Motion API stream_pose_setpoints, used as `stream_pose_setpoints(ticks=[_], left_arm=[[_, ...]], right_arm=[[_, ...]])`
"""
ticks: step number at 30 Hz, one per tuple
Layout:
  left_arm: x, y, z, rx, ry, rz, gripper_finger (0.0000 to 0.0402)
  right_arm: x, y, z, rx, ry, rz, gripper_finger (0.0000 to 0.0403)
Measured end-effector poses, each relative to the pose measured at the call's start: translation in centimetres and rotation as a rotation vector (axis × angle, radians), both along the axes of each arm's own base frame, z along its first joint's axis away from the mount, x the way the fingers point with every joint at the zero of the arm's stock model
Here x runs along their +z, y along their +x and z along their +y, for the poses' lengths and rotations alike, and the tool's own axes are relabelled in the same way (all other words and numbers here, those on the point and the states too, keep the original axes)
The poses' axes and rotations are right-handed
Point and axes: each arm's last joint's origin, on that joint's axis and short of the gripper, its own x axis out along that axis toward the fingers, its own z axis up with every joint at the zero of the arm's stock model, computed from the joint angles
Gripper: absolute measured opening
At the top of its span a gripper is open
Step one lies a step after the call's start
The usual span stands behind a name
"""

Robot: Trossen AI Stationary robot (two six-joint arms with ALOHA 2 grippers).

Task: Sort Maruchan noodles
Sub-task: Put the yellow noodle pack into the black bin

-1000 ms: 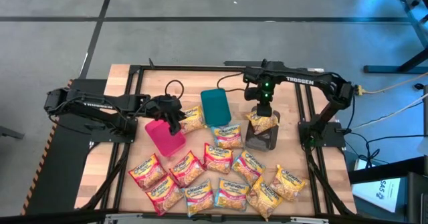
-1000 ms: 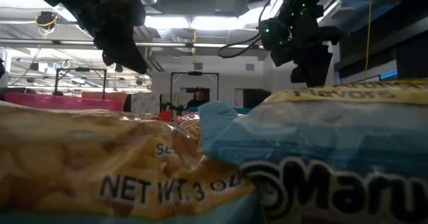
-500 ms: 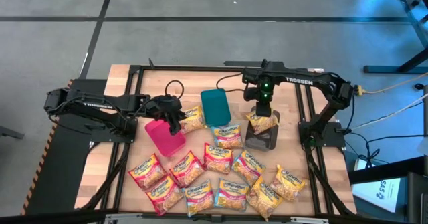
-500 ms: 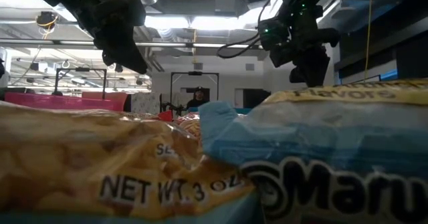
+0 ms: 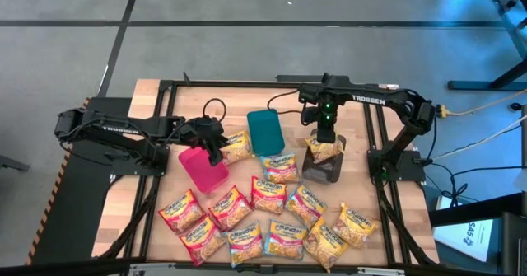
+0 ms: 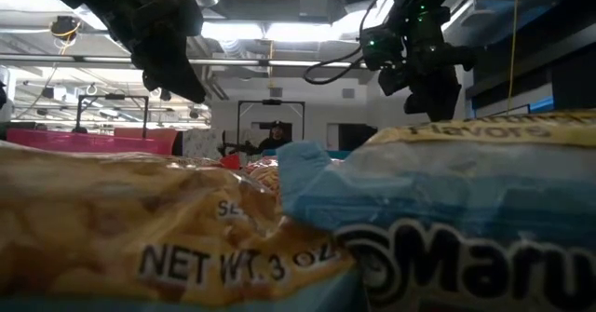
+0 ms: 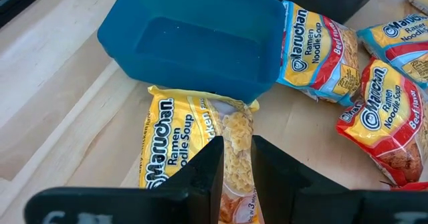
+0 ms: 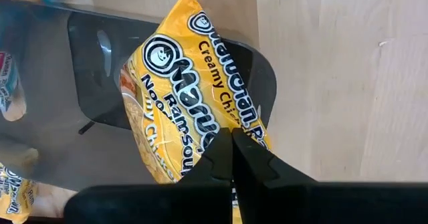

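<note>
Yellow creamy-chicken packet lies in the grey bin, where your right gripper hangs above it, jaws pressed together, evidently sorted by colour, while your left gripper hangs short of another yellow packet, jaws spread

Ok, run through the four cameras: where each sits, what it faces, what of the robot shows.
High: overhead, straight down; both arms, table.
Low: table level, behind noodle packets; both arms overhead.
Left wrist: past left gripper, jaws apart, onto yellow packet beside teal bin.
Right wrist: right gripper shut above Creamy Chicken packet on grey bin.
High view shares both packets.
</note>
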Motion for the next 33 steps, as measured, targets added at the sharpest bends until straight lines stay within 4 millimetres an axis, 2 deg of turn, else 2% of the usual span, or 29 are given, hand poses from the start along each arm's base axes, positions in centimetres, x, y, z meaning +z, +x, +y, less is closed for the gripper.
stream_pose_setpoints(ticks=[6, 14, 18, 22, 29, 33], left_arm=[[0.0, 0.0, 0.0, 0.002, 0.002, 0.0, 0.0069], [0.0, 0.0, 0.1, 0.018, 0.018, 0.002, 0.0069], [0.0, 0.0, 0.1, 0.02, 0.02, 0.002, 0.0069], [0.0, 0.0, 0.1, 0.021, 0.02, 0.002, 0.0069], [0.0, -0.1, 0.1, 0.02, 0.02, 0.009, 0.0069], [0.0, -0.1, 0.1, 0.02, 0.02, 0.009, 0.0069]], right_arm=[[0.1, -0.1, 0.1, 0.001, 0.002, 0.003, 0.0001], [2.3, -1.1, 0.6, -0.025, -0.01, -0.077, 0.0], [2.5, -1.1, 0.6, -0.073, -0.023, -0.089, 0.0007], [2.2, -0.8, 0.4, -0.079, -0.048, -0.096, 0.0046], [2.1, -0.6, 0.4, -0.101, -0.03, -0.104, 0.0161], [2.1, -0.5, 0.3, -0.088, -0.05, -0.107, 0.0202]])
